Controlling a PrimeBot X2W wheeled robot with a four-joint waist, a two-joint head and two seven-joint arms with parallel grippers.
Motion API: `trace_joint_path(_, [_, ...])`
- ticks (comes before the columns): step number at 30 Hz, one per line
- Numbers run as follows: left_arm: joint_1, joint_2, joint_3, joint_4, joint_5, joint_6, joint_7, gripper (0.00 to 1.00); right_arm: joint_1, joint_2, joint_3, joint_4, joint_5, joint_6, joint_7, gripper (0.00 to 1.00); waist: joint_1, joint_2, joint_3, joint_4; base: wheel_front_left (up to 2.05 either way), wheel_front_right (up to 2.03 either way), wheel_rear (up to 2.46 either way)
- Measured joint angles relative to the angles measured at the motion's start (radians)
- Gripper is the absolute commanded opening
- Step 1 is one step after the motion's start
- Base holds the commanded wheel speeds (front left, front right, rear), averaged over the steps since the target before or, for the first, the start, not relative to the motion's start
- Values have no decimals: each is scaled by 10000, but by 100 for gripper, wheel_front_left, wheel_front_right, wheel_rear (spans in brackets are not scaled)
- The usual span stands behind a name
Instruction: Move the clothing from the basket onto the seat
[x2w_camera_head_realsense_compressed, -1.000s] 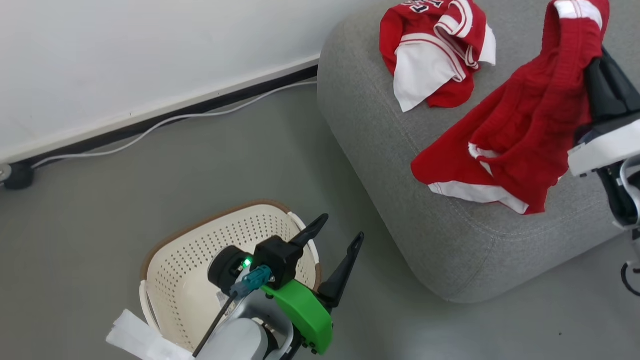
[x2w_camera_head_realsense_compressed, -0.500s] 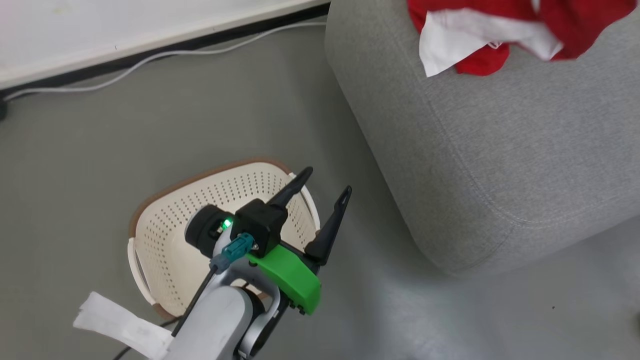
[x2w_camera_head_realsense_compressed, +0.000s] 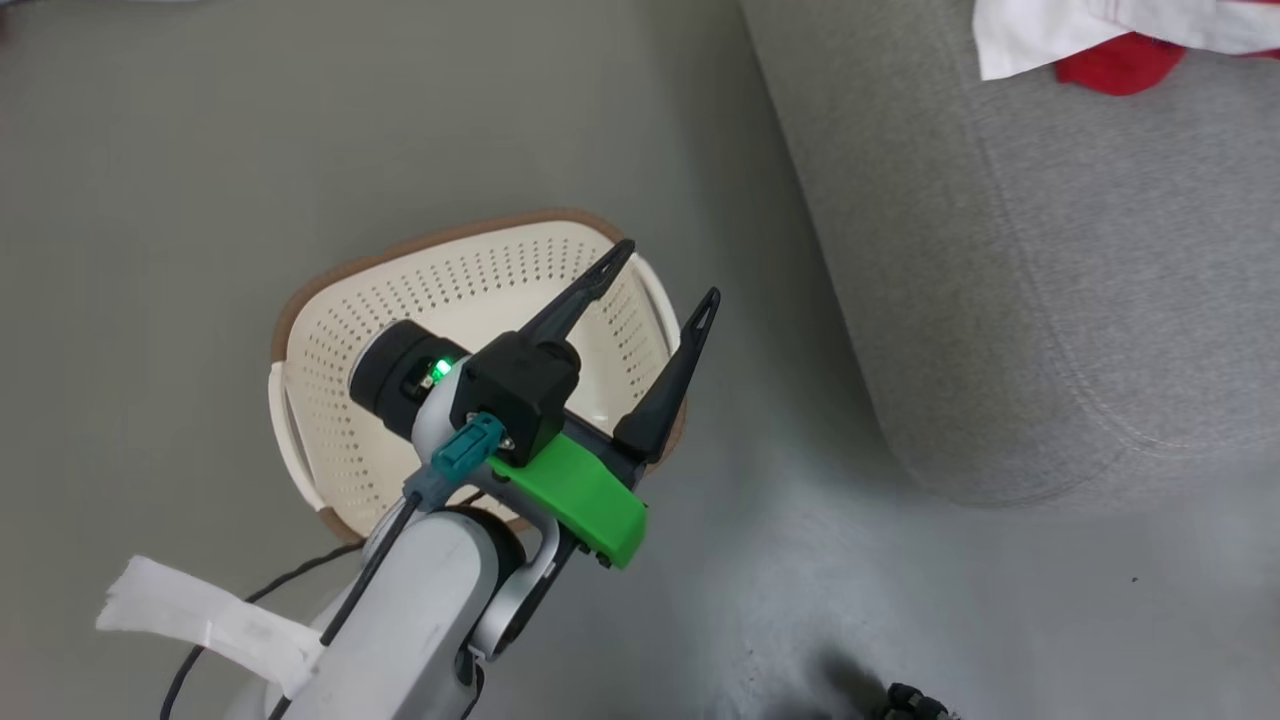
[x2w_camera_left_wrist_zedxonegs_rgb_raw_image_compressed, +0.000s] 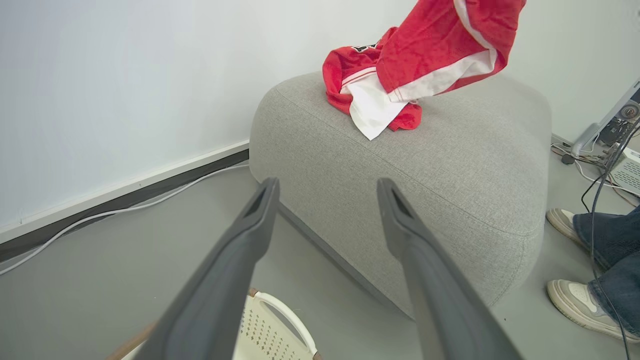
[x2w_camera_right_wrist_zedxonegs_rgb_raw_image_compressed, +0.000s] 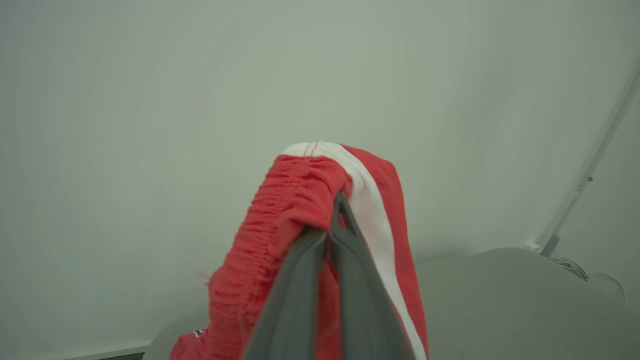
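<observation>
Clothing is in two pieces, both at the sofa (x2w_camera_left_wrist_zedxonegs_rgb_raw_image_compressed: 450, 165). The jersey (x2w_camera_left_wrist_zedxonegs_rgb_raw_image_compressed: 367, 95) lies crumpled on the sofa top, in the upper middle of the left wrist view, toward the wall side. The shorts (x2w_camera_left_wrist_zedxonegs_rgb_raw_image_compressed: 440, 40) hang from above at the top edge of that view, with the white-trimmed hem in front of the jersey. Whether the hem touches the jersey or the sofa cannot be determined.

Right fingers (x2w_camera_right_wrist_zedxonegs_rgb_raw_image_compressed: 339, 215) are pressed together and pinch the gathered elastic waistband of the shorts at the centre of the right wrist view. The red fabric drapes down on both sides of them, with the sofa top below.

Left fingers (x2w_camera_head_realsense_compressed: 670, 380) are spread wide and hold nothing. In the head view they sit at the centre, above the right rim of the basket (x2w_camera_head_realsense_compressed: 330, 400).

The basket stands on the grey floor (x2w_camera_head_realsense_compressed: 150, 200) at centre left of the head view, near the sofa corner, with a strip of floor between them.

A person's shoes (x2w_camera_left_wrist_zedxonegs_rgb_raw_image_compressed: 575, 300) and jeans (x2w_camera_left_wrist_zedxonegs_rgb_raw_image_compressed: 610, 250) appear at the lower right of the left wrist view, just beside the sofa. A white cable (x2w_camera_left_wrist_zedxonegs_rgb_raw_image_compressed: 125, 210) runs along the foot of the wall at the left.
</observation>
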Motion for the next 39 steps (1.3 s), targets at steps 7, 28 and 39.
trace_joint_path(7, [-361, 4, -136, -276, 403, -84, 88, 100, -76, -203, -203, 779, -113, -255, 21, 0, 0, 0, 770, 570, 0, 0, 0])
trace_joint_path(28, [-995, -2, -443, -470, 631, -351, 73, 100, -96, 1118, 73, 2991, -529, -523, -840, 0, -1, 0, 2146, 1313, 0, 0, 0])
trace_joint_path(39, [-1011, 69, -309, -136, 629, -359, -107, 100, -95, 1703, 142, 3611, -470, -405, -1574, 100, -1, 0, 1902, 962, 0, 0, 0])
